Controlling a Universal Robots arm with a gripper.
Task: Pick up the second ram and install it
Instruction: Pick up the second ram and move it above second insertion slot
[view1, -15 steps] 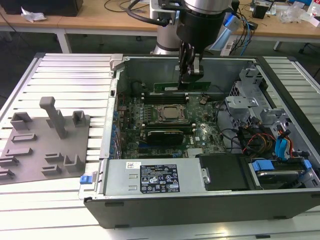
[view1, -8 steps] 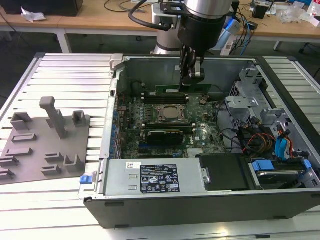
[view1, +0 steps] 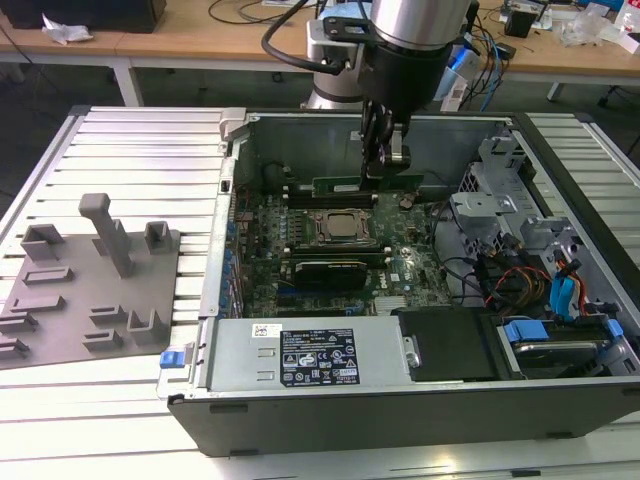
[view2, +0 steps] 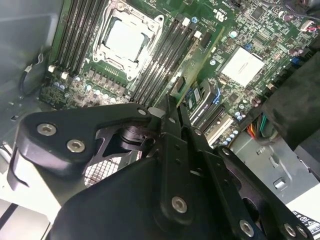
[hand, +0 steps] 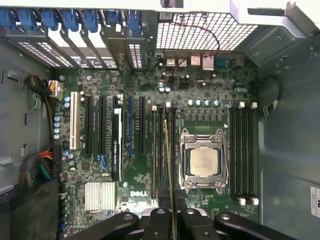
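The second ram (view1: 345, 185) is a narrow green stick that my gripper (view1: 378, 172) is shut on at its upper edge. It hangs level inside the open computer case, on the near side of the processor socket (view1: 345, 228) and over the black memory slots (view1: 300, 196). In the first wrist view the second ram (hand: 169, 170) shows edge-on as a thin line between the gripper (hand: 172, 216) tips, running along the slots (hand: 159, 150) beside the socket (hand: 204, 161). In the second wrist view its green edge (view2: 206, 51) reaches away from the gripper (view2: 174, 107). I cannot tell whether it touches a slot.
A grey fixture plate (view1: 90, 290) with upright blocks lies on the slatted table at the exterior view's left. Inside the case are a power supply (view1: 300, 352) at the front, a drive cage with cables (view1: 520, 250) at the right, and the case walls (view1: 232, 200).
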